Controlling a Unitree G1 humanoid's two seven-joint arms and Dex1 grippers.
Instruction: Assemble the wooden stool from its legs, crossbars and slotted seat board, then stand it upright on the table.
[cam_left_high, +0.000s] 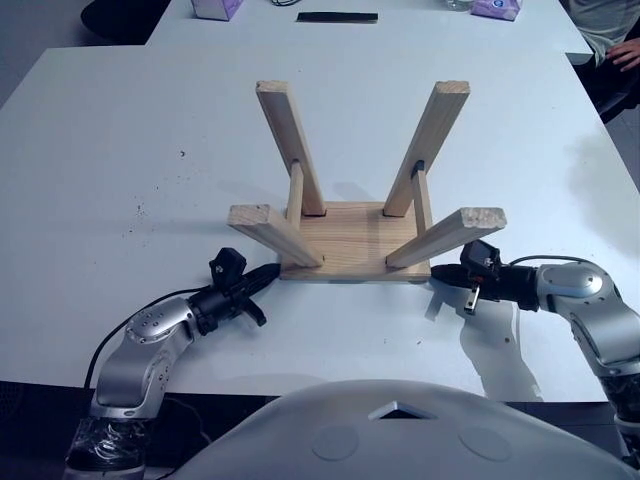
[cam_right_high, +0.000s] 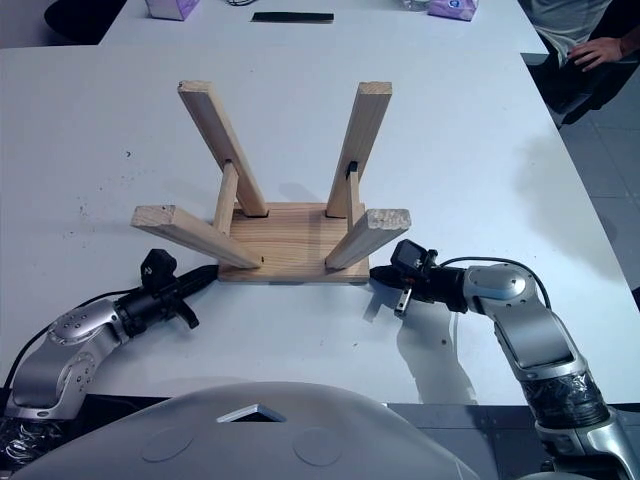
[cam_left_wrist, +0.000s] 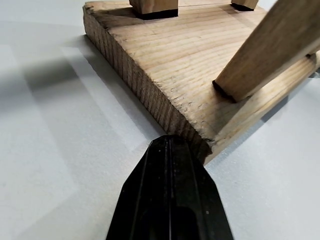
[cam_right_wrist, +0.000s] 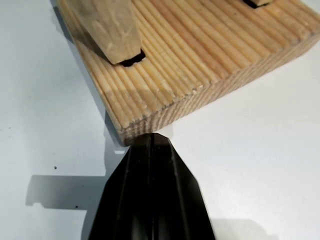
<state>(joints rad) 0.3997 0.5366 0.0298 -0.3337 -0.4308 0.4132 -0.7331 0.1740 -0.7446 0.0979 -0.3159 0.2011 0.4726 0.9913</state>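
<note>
The wooden stool lies upside down on the white table, its seat board (cam_left_high: 350, 240) flat and several legs pointing up and outward, such as the far left leg (cam_left_high: 290, 145) and near right leg (cam_left_high: 445, 238). Short crossbars (cam_left_high: 296, 190) (cam_left_high: 422, 195) join the legs on each side. My left gripper (cam_left_high: 272, 272) is shut, its tip against the board's near left corner (cam_left_wrist: 200, 145). My right gripper (cam_left_high: 438, 272) is shut too, with its tip at the near right corner (cam_right_wrist: 130, 131). Neither holds anything.
A flat black object (cam_left_high: 337, 17) and two small boxes (cam_left_high: 215, 8) (cam_left_high: 497, 8) lie at the table's far edge. Bare white tabletop (cam_left_high: 120, 150) spreads to the left and right of the stool. The table's near edge runs just behind both forearms.
</note>
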